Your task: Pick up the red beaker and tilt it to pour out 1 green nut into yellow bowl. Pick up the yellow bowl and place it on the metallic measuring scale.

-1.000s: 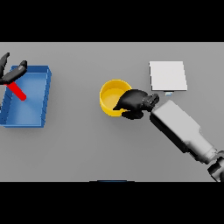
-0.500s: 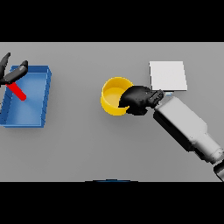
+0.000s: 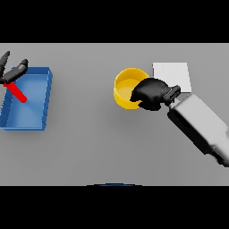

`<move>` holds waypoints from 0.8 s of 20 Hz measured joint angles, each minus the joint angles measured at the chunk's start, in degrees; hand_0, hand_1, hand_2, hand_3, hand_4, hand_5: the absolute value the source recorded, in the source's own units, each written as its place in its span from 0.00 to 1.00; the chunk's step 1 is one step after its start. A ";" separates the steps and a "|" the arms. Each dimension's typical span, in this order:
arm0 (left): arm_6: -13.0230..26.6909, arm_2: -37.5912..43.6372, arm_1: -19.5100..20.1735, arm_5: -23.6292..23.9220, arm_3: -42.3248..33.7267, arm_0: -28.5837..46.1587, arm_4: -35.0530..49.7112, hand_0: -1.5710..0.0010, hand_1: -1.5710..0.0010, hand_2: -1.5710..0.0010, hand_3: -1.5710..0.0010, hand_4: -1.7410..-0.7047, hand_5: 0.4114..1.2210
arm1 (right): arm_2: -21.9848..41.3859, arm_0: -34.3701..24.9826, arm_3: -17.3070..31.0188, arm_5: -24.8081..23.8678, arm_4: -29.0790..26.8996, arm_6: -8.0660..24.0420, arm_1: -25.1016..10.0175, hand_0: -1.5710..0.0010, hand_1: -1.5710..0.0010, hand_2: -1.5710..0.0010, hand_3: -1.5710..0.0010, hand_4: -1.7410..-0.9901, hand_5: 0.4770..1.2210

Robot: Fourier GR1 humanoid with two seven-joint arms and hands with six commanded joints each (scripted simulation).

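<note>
Carried rightward since the earlier frames, the yellow bowl (image 3: 126,86) now sits just left of the pale metallic scale (image 3: 172,75) at upper right of centre. At far left, the left hand (image 3: 12,71) is clamped on the red beaker (image 3: 15,92) above a blue bin (image 3: 45,98). Round, bright and open-topped, the bowl has its right rim gripped by the right hand (image 3: 150,93), fingers curled over it.
</note>
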 measured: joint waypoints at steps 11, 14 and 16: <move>3.28 0.38 -0.23 0.28 -3.50 1.34 1.31 1.00 1.00 1.00 1.00 0.86 0.42 | -7.08 -4.27 12.21 -9.31 1.26 -1.93 -5.33 0.00 0.00 0.01 0.26 0.00 1.00; 5.21 0.47 0.14 0.15 -4.57 1.67 1.49 1.00 1.00 1.00 1.00 0.86 0.43 | -8.36 -6.10 18.22 -12.31 1.65 -1.87 -5.02 0.00 0.00 0.01 0.27 0.00 1.00; 5.73 0.43 -0.31 0.53 -4.72 2.06 1.56 1.00 1.00 1.00 1.00 0.85 0.44 | -8.63 -6.75 22.23 -13.93 2.06 -1.82 -4.56 0.00 0.00 0.02 0.26 0.00 1.00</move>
